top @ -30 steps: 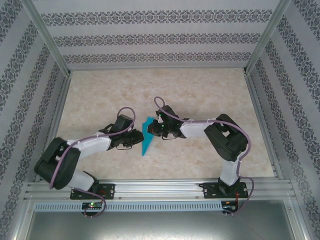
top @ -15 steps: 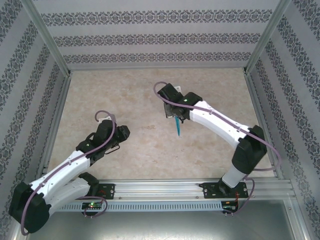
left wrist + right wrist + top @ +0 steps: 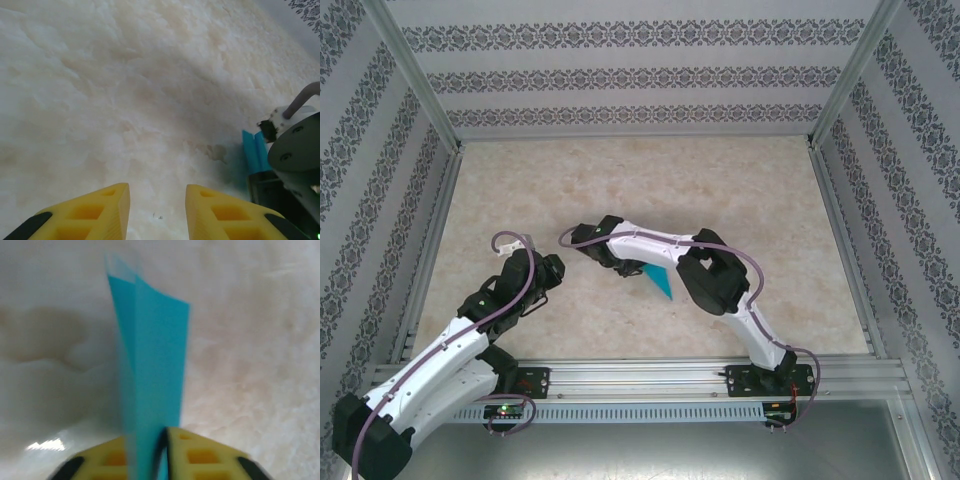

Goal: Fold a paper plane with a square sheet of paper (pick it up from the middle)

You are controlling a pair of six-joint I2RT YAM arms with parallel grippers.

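The teal-blue paper plane (image 3: 661, 282) is at the middle of the table, right beside my right gripper (image 3: 636, 268), whose arm is folded back on itself. In the right wrist view the plane (image 3: 152, 355) stands on edge between the yellow fingers (image 3: 205, 455). The jaws stand slightly apart round it, with a thin dark gap by the right finger. That picture is blurred. My left gripper (image 3: 550, 270) is a short way to the left, open over bare table with nothing between its fingers (image 3: 100, 210). From there the plane's edge (image 3: 251, 152) shows at the right.
The marble-patterned tabletop (image 3: 570, 190) is fenced by aluminium posts and patterned walls. The right arm's elbow (image 3: 715, 280) hangs low just right of the plane. The right wrist housing (image 3: 297, 150) is close on the left gripper's right side.
The right arm has swung back from the far middle toward the near centre, bringing the plane down near the table. Its jaws have parted a little. The left gripper has opened wider and shifted slightly.
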